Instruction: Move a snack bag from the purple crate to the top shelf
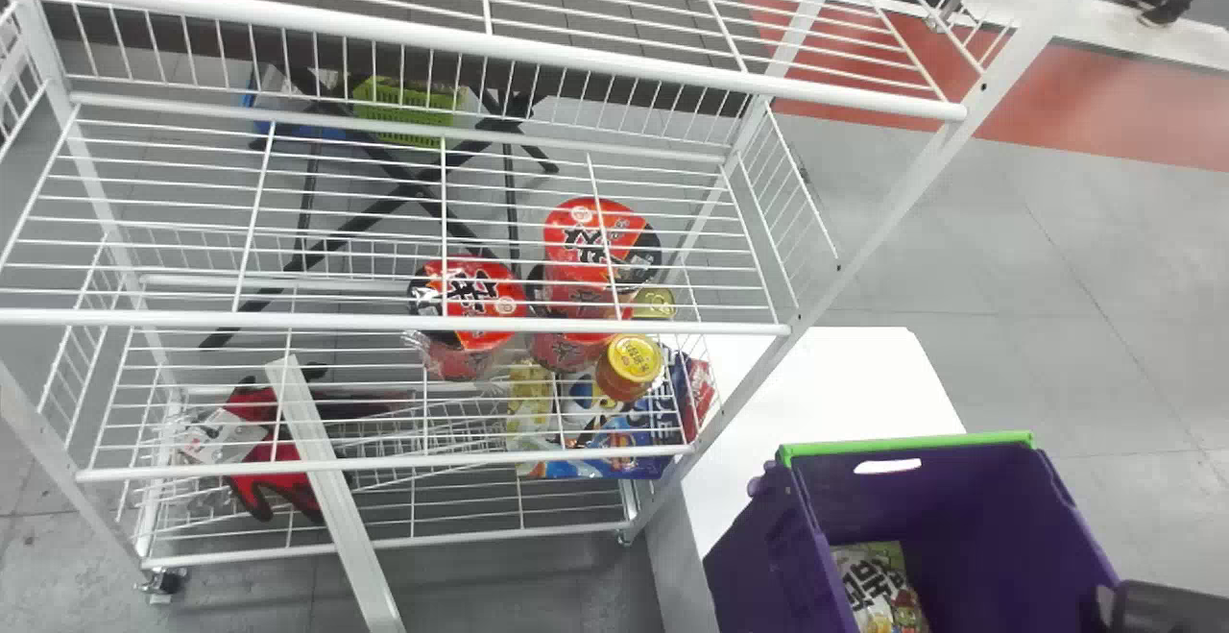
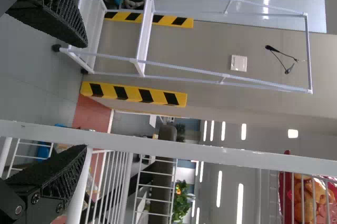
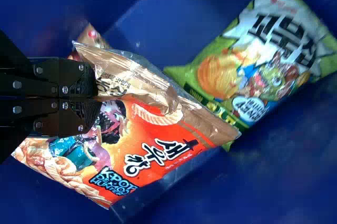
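The right hand [image 3: 95, 97] is narrow, its fingers pinched on the orange snack bag [image 3: 158, 155] inside the purple crate [image 1: 951, 508]. The grip sits off-centre, by one end of the tan sealed edge. From there that edge runs aslant to the line of the fingers, one end beside the fingertips and the other well out ahead of them, so the bag's long axis lies crosswise rather than straight out from the hand. Most of its weight probably hangs to one side of the grip, and it may swing or twist once it is lifted.

Farther out beyond the fingertips lies the green and white snack bag [image 3: 263, 61], partly behind the edge of the held one; whether the two touch I cannot tell. It could be dragged along a little if they do.

The step in hand looks to be the lift out. The top shelf [image 1: 480, 43] lies ahead and to the left of the right hand, and, I judge, well above it, so the bag should go straight up past the crate's rim before it travels across. The left hand [image 2: 84, 95], its fingers wide and with nothing between them, is by the white rack, nearer the shelf, but the right hand has the bag.
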